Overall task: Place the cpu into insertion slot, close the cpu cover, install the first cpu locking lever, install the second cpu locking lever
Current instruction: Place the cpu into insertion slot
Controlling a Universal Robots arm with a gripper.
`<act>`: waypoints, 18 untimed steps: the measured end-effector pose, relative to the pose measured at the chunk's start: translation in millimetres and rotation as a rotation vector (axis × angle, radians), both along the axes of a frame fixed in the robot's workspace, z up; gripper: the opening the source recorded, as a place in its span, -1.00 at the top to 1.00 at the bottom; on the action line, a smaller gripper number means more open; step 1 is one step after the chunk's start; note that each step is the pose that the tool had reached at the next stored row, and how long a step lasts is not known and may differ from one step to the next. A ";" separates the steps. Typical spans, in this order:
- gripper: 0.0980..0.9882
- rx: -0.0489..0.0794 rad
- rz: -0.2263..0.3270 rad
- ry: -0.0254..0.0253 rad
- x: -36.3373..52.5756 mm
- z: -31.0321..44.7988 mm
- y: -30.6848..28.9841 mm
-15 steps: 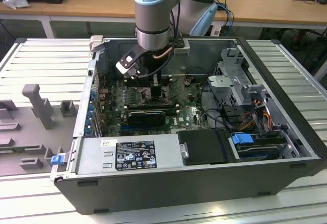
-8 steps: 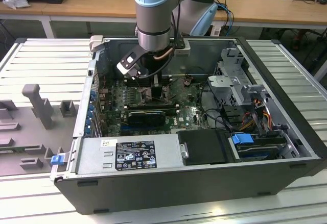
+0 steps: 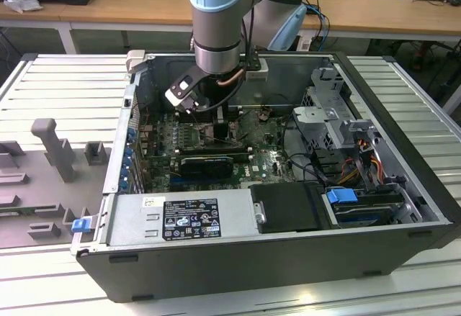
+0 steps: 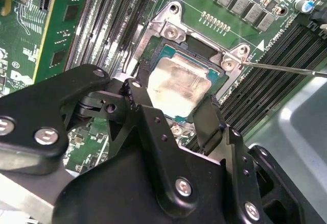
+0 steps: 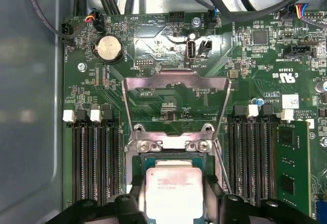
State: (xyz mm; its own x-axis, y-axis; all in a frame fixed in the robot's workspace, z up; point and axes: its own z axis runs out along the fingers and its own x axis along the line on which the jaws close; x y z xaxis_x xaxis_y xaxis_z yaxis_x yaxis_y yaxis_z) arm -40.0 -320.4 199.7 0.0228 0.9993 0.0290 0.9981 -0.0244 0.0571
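Two black fingers (image 4: 137, 97) of the tool (image 4: 173, 106) clamp the cpu (image 4: 180, 81) by opposite edges, its pale metal face up, right at the insertion slot (image 4: 172, 30); whether it sits fully down in the socket I cannot tell. In the first wrist view the cpu cover (image 5: 176, 83) stands swung open behind the slot's silvery rim. In the second wrist view a thin locking lever (image 4: 286, 69) juts out unlatched across the memory slots (image 4: 288, 43). In the exterior view the arm (image 3: 216, 21) reaches down into the open computer case (image 3: 302, 258) on the ribbed table (image 3: 65, 93)
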 end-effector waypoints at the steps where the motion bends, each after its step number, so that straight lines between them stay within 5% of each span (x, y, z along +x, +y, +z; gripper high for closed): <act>1: -0.15 0.000 0.000 0.0000 0.0 0.2 0.0; 7: 0.03 0.000 0.000 0.0006 0.0 13.4 0.0; 10: 0.59 0.000 0.000 0.0007 0.0 16.6 0.0; 14: 0.98 0.000 0.000 0.0007 0.0 19.2 0.0; 18: 0.98 0.000 0.000 0.0007 0.0 21.5 0.0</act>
State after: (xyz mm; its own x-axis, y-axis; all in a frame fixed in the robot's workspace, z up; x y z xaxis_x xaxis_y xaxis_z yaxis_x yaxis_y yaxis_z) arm -39.9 -320.4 221.2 0.0230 0.9993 0.0286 0.9981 -0.0246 0.0565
